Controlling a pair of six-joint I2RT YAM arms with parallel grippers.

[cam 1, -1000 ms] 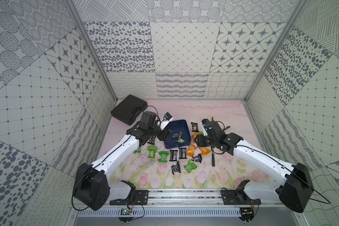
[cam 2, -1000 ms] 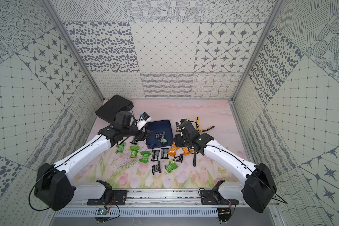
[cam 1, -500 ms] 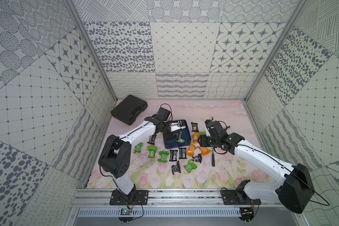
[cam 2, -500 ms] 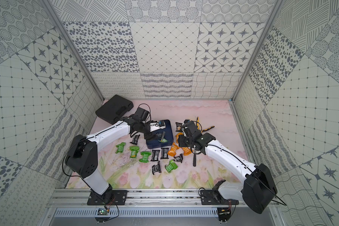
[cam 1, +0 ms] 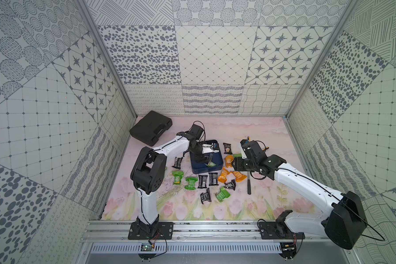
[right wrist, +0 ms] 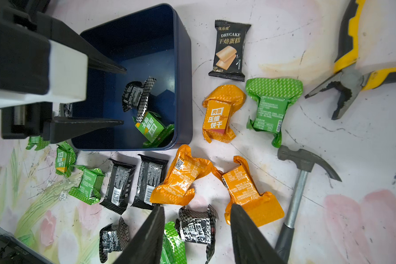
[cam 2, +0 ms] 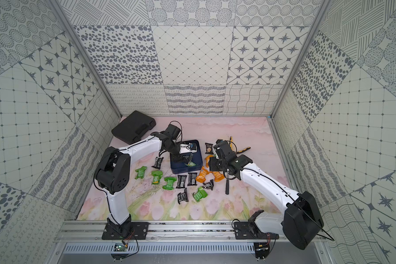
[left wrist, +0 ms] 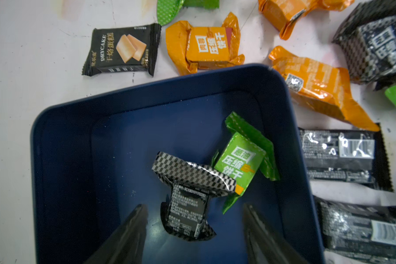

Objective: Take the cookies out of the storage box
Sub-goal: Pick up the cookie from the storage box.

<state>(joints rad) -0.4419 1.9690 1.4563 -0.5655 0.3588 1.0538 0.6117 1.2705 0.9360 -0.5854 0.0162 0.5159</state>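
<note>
Hammer point(right wrist: 295, 198) by cookies point(right wrist: 181, 178): right wrist view (not left).

Behind the storage box point(cam 1: 201, 171) the table point(cam 1: 238, 128) lies bare and passable; cookies point(cam 1: 212, 178) crowd the box's near and right-arm sides

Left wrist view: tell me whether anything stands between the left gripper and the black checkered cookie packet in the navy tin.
Nothing visible does. The open left gripper points straight at the black checkered foil packet inside the shallow navy square tin. A bright green foil packet lies beside it, outside the gap.
</note>
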